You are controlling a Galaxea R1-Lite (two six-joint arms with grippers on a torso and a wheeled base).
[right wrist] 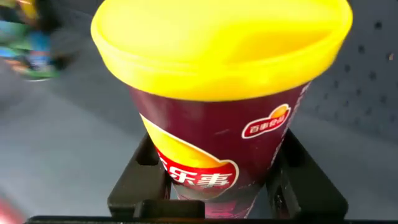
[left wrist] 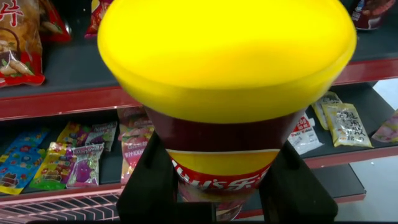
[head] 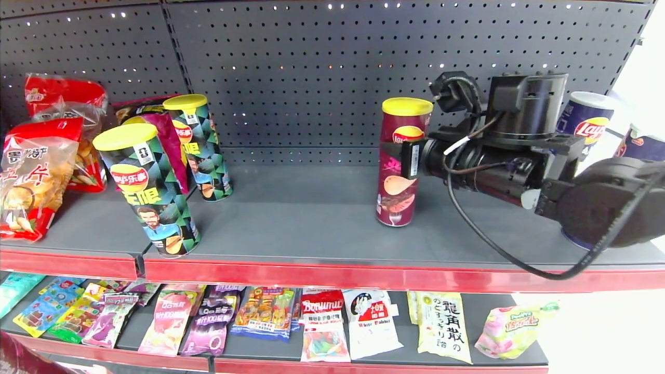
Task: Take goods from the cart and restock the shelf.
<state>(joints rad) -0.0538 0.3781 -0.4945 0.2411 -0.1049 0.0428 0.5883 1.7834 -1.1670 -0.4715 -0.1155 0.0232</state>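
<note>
My right fingers (head: 409,160) clamp the maroon chip can (head: 396,200) standing on the shelf (head: 311,218); my left fingers (left wrist: 149,186) grip another yellow-lidded can (left wrist: 227,56).

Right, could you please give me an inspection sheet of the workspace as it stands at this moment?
Surface: dark grey upper shelf with a red front edge.
Job's things: maroon can with a yellow lid, upright, its base at the upper shelf; second can, also yellow-lidded, held out in front of the shelves.
Clutter: two green patterned cans and red snack bags at the left, blue cans at the right, flat packets on the lower shelf.
Grippers: right gripper closed on the maroon can; left gripper closed on the second can.
Cables: black cable loops down from the right arm across the shelf edge.
Surroundings: perforated back panel.
</note>
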